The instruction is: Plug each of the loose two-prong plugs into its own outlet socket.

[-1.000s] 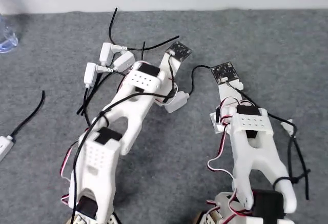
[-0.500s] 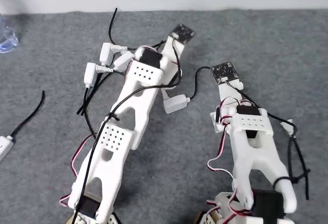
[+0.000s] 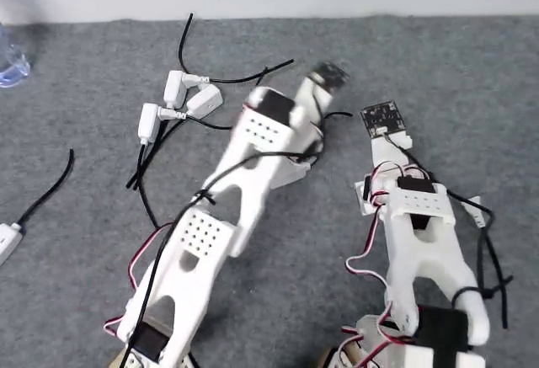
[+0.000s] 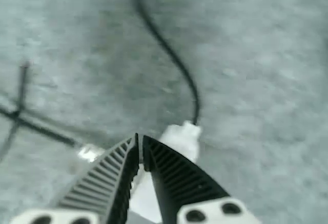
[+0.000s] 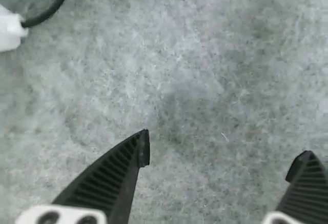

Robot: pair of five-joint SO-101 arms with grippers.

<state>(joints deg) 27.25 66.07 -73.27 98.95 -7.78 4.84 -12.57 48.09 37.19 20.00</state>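
Your left gripper is hovering with its fingers pressed together just over a white socket with a plug in it, not clamping it. Your right gripper is gaping wide over the bare grey mat. This plug is already in its socket, so part of the work is done. I cannot tell whether any pieces in the white connector cluster are already joined.

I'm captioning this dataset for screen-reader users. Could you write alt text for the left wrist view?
The left gripper, ribbed fingers closed almost together, sits in front of a white socket on grey carpet. The socket's black cord runs away across it; other thin cords cross nearby.
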